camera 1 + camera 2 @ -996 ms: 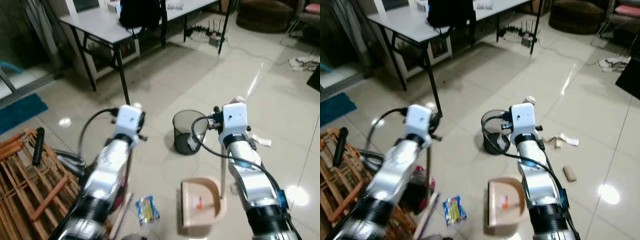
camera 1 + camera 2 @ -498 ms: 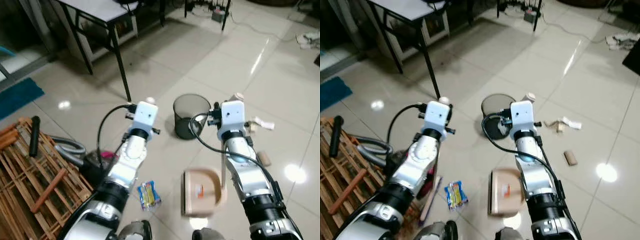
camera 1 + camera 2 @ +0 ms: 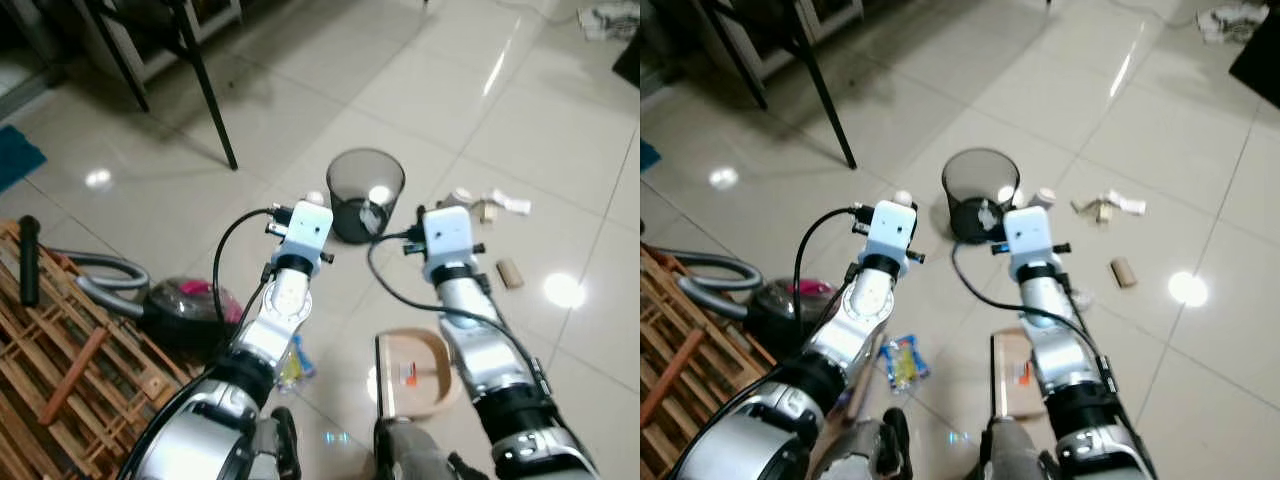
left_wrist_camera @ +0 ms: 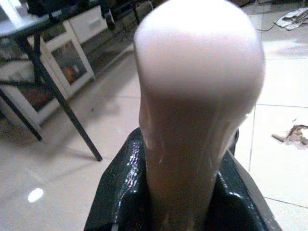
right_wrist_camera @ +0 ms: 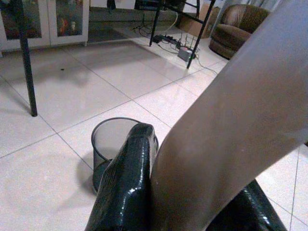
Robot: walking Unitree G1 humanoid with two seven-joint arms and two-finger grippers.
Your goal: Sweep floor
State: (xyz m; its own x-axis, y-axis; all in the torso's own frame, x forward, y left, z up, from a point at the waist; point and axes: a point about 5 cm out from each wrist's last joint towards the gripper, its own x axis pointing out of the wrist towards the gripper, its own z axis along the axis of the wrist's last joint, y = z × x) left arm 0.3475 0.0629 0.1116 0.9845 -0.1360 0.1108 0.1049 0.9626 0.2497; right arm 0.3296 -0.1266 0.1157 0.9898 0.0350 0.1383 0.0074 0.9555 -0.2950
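Black fingers [image 4: 120,192] of left gripper [image 4: 178,207] clamped around broom handle [image 4: 197,96]; right gripper [image 5: 187,207] likewise around dustpan handle [image 5: 240,120].

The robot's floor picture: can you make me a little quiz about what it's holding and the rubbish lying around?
1. True or false: the round black mesh wastebasket is standing upright on the tiles.
2. Which thing lies low beside the right arm? A) a beige plastic dustpan B) a green bucket C) a red chair
3. Fill in: the left pincer is closed around a pale rounded ____.

Key: 1 true. 2 A. 3 handle; the right pincer grips a tan handle too. Paper scraps and a small cardboard tube lie to the right of the wastebasket, and a blue and yellow snack wrapper lies near the left arm.
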